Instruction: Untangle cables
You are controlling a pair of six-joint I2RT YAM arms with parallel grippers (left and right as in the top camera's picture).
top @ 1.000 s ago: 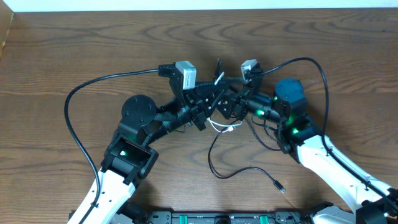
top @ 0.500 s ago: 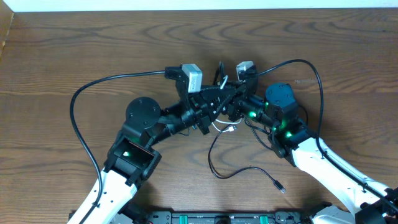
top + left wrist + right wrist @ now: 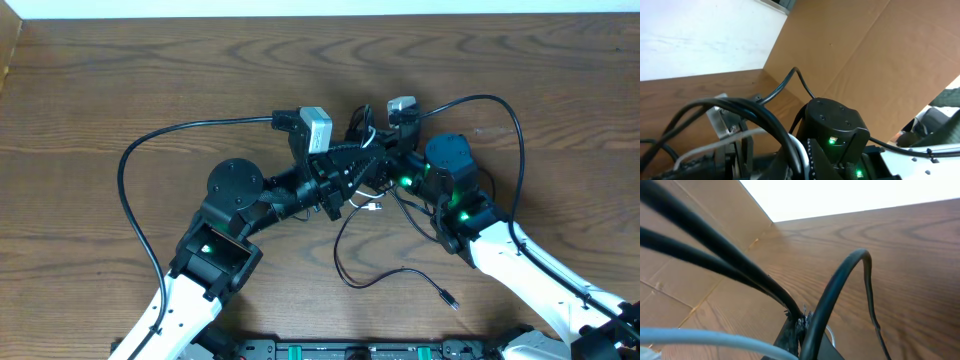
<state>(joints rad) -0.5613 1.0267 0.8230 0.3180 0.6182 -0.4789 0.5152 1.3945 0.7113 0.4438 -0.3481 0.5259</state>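
Now L pincer (image 3: 362,160) & R pincer (image 3: 384,170) both clamped tight on cables (image 3: 338,250), mid table (image 3: 100,80).

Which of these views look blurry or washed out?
Overhead: sharp, evenly lit, faint shadows. Left wrist: foreground soft, cardboard behind clearer. Right wrist: near cables blurred, table grain sharp, top edge blown out white.

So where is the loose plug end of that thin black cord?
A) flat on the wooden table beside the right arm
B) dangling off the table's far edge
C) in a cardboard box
A: the thin black cord's small plug lies on the brown wooden table, beside the white right arm.
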